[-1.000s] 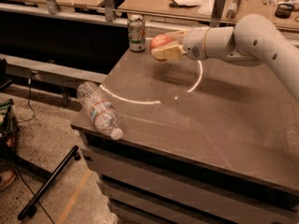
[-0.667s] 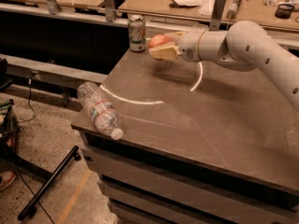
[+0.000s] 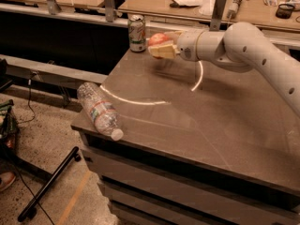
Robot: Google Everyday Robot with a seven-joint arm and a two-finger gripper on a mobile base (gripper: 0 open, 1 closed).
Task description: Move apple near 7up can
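The 7up can [image 3: 137, 33] stands upright at the far left corner of the dark table [image 3: 225, 125]. The apple [image 3: 158, 39], red-orange, is held in my gripper [image 3: 160, 47] just to the right of the can and slightly above the table top. The gripper's fingers are closed around the apple; its lower half is hidden by them. My white arm [image 3: 248, 46] reaches in from the right.
A clear plastic bottle [image 3: 99, 108] lies on its side at the table's front left edge, partly overhanging. A wooden bench [image 3: 187, 3] with papers and tools runs behind. The floor at the left holds a black stand leg [image 3: 51, 184] and cables.
My gripper has moved a little left and toward the can with the apple in it. The can and the bottle have not moved.
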